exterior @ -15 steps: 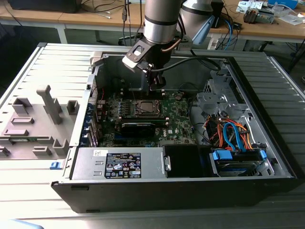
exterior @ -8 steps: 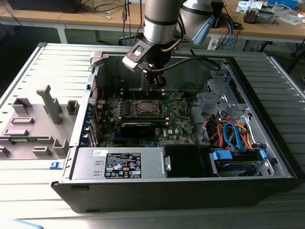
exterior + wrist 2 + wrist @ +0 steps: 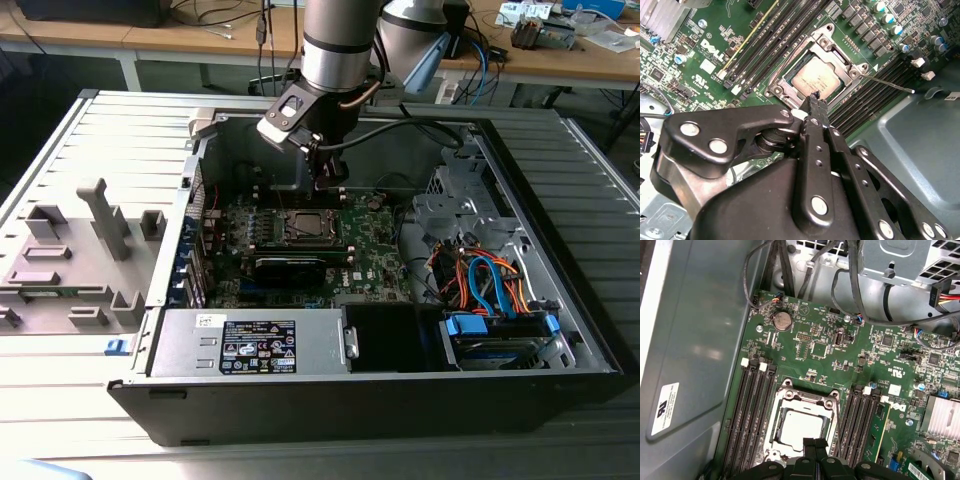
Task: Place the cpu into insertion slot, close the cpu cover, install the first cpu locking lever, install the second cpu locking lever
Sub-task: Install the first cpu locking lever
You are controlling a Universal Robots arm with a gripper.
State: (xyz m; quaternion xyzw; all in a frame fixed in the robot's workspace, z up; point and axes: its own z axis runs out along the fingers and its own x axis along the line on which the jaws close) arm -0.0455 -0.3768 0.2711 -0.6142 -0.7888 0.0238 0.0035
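Two labels in sight: white sticker (image 3: 664, 409) on case wall, black-and-white label (image 3: 258, 347) on power supply (image 3: 190, 340). White logo (image 3: 715, 46) printed on green board (image 3: 830, 360). cpu (image 3: 815, 80), silver-grey square, sits in slot (image 3: 307, 226). Silvery cover (image 3: 836, 50) lies flat over it, cpu top showing through window. My gripper (image 3: 814, 98) hangs just over cpu edge, fingers closed tip to tip.

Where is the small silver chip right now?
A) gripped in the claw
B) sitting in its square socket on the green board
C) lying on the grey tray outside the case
B: the cpu lies flat inside the insertion slot, with the claw close above it.
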